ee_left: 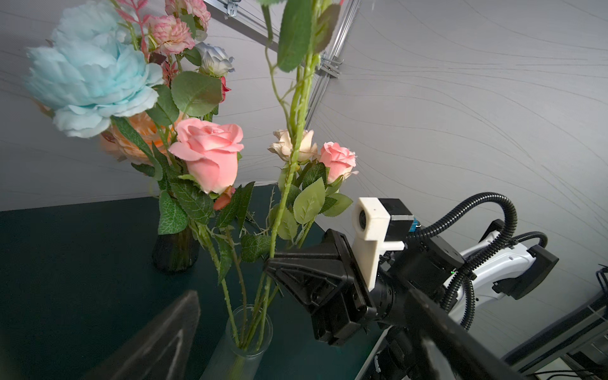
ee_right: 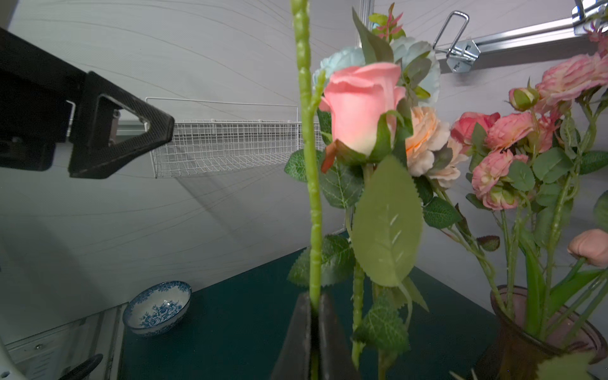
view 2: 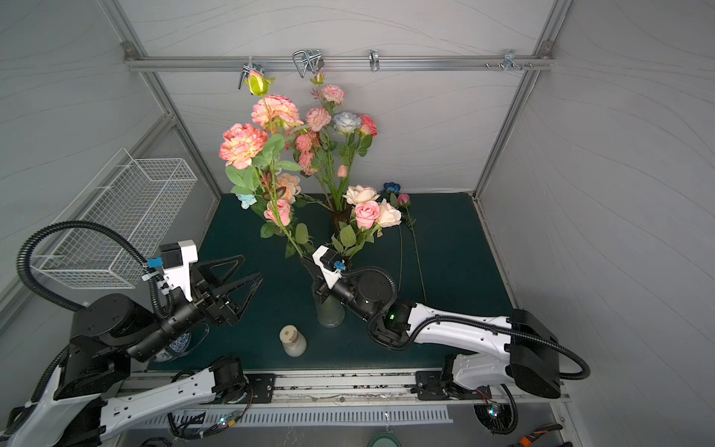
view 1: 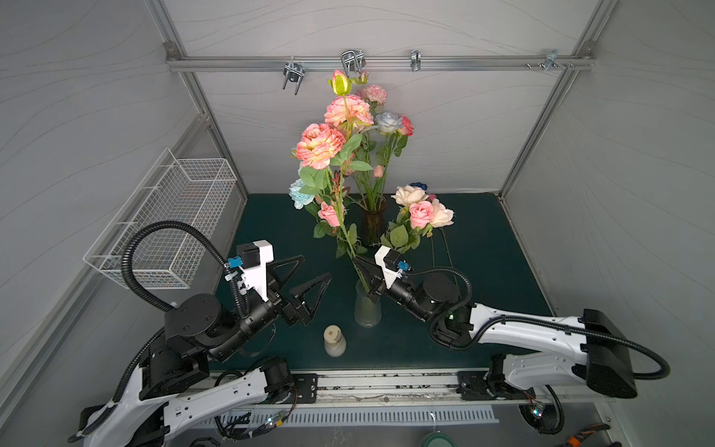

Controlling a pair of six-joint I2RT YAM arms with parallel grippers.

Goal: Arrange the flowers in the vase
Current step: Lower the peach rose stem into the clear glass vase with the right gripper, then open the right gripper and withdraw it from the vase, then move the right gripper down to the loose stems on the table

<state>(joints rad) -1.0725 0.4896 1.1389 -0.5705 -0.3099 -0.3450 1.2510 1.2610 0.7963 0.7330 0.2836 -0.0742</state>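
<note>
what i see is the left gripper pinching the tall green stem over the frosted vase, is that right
Not the left: the right gripper pinches the tall green stem over the frosted vase, as the right wrist view shows, jaws shut on it. The left gripper is open and holds nothing.

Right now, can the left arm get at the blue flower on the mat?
Likely not. The blue flower lies back right, past the clear vase and the right gripper, shut on a stem over it. The open left gripper would have to cross both.
</note>
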